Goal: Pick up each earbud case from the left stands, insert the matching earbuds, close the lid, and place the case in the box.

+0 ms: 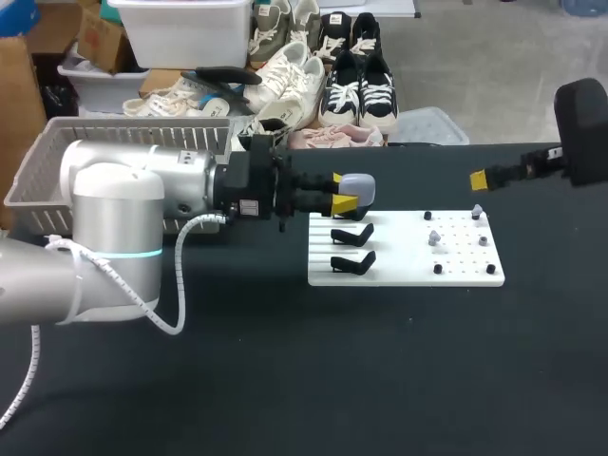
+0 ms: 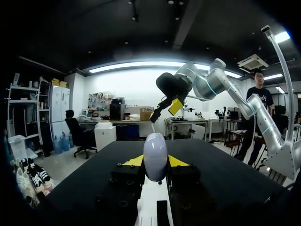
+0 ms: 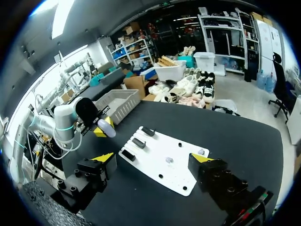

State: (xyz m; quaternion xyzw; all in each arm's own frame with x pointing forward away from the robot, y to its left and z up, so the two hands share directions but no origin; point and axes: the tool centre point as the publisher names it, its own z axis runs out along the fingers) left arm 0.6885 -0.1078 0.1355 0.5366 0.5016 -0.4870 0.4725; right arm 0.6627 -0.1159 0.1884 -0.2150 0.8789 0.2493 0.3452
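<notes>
My left gripper [image 1: 342,192] is shut on a pale lavender earbud case [image 1: 359,188], lid closed, just above the top stand at the back left of the white board [image 1: 408,275]. In the left wrist view the case [image 2: 155,155] stands upright between the yellow fingertips [image 2: 134,161]. Two bare black stands [image 1: 352,235] [image 1: 353,261] sit in front of it. Small grey earbuds [image 1: 434,237] [image 1: 478,211] rest on the board's right half. My right gripper [image 1: 480,180] hovers open beyond the board's back right corner; its wrist view shows its fingers [image 3: 104,157] wide apart over the board [image 3: 162,157].
A grey slatted basket [image 1: 57,133] stands at the back left of the black table, behind my left arm. Small black pegs [image 1: 438,269] stick up from the board's right half. In the right wrist view the basket [image 3: 115,101] lies past the left gripper [image 3: 101,129].
</notes>
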